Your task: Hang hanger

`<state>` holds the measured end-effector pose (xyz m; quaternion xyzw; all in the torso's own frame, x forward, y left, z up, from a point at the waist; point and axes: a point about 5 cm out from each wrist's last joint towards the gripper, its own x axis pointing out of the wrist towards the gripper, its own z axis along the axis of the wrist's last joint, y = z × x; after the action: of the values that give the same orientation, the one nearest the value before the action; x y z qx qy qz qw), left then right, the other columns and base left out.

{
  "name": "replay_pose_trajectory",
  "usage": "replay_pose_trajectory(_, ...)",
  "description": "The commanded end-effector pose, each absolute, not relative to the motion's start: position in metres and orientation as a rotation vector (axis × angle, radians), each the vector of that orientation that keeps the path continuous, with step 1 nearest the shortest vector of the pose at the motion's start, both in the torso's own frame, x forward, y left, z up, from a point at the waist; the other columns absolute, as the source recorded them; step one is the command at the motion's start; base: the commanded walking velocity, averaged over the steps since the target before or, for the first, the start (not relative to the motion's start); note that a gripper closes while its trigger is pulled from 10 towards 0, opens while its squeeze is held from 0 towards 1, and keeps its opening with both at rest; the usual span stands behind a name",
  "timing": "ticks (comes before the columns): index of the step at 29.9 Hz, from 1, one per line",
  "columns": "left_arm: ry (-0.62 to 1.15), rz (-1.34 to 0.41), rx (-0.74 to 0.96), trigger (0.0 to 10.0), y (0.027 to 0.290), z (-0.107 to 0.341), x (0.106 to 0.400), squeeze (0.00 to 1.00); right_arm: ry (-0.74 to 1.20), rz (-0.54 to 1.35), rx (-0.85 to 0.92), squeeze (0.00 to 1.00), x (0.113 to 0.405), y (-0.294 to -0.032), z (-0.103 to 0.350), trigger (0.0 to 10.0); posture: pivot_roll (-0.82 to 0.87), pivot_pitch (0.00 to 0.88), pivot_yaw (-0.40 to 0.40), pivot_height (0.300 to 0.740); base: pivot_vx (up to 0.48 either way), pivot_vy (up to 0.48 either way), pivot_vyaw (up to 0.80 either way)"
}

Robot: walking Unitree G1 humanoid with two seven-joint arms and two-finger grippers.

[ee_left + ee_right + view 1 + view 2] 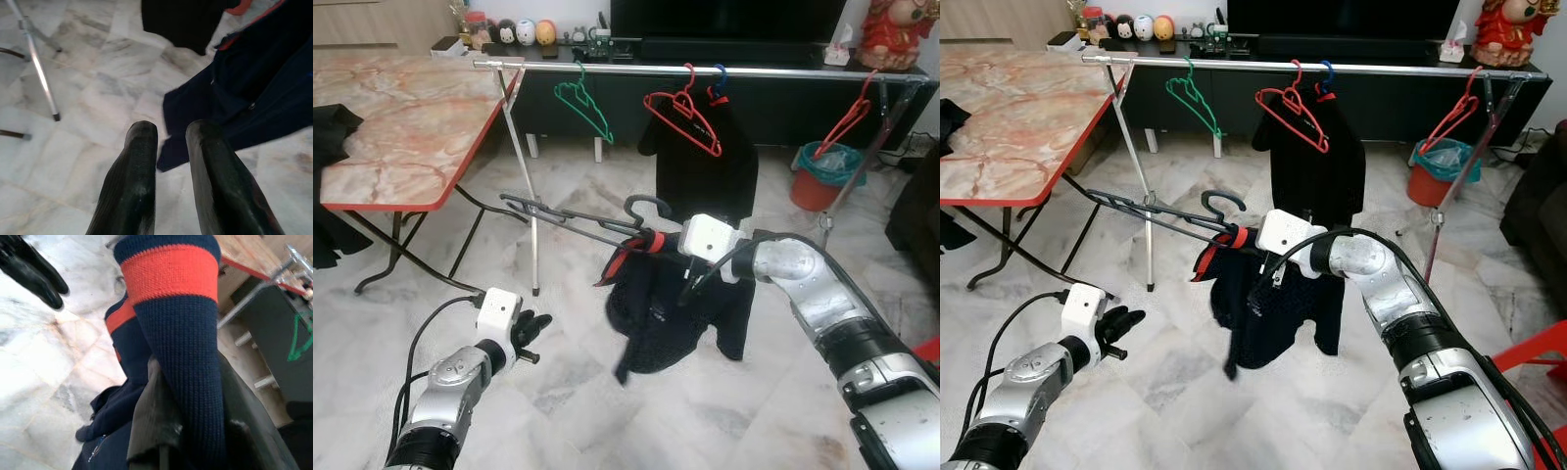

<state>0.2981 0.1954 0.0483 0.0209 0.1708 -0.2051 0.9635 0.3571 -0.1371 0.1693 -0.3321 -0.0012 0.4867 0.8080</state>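
A black hanger (570, 217) carries a navy garment (666, 313) with an orange-banded collar (168, 271). My right gripper (653, 241) is shut on the hanger at the collar, holding it above the floor in front of the rack. The silver rail (754, 70) bears a green hanger (582, 103), a red hanger (683, 116), a black garment (705, 166) on a blue hook and another red hanger (847, 122). Low on the left, my left gripper (532, 334) points at the hanging garment; its fingers (139, 161) are open and hold nothing.
A marble table (401, 127) with a red edge stands to the left of the rack. A red bucket (818, 181) with a teal liner sits by the rack's right leg. A dark TV cabinet (783, 59) runs behind. A red stool (1540, 354) is near right.
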Motion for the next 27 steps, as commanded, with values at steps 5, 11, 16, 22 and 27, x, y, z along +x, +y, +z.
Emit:
replay_pose_trajectory(5,0.36,-0.608,0.041,10.0,0.176,0.053,0.294,0.0,-0.057,1.1,-0.666,0.0,0.353,-0.132,0.181,10.0,0.07,0.0,0.014,0.74,0.0,0.0,0.0)
replay_pose_trajectory(11,0.353,-0.686,0.04,10.0,0.161,0.059,0.294,0.0,-0.096,1.132,-0.619,0.0,0.352,-0.121,0.187,10.0,0.07,0.0,0.008,0.74,0.0,0.0,0.0)
replay_pose_trajectory(16,0.342,-0.727,0.041,10.0,0.15,0.061,0.296,0.0,-0.122,1.164,-0.595,0.0,0.35,-0.109,0.193,10.0,0.08,0.0,0.008,0.74,0.0,0.0,0.0)
replay_pose_trajectory(22,0.343,-0.727,0.053,10.0,0.146,0.062,0.296,0.0,-0.194,1.193,-0.539,0.0,0.346,-0.098,0.208,10.0,0.07,0.0,0.006,0.74,0.0,0.0,0.0)
replay_pose_trajectory(27,0.3,-0.631,0.067,10.0,0.147,0.066,0.306,0.0,-0.212,1.24,-0.537,0.0,0.34,-0.095,0.214,10.0,0.07,0.0,0.005,0.74,0.0,0.0,0.0)
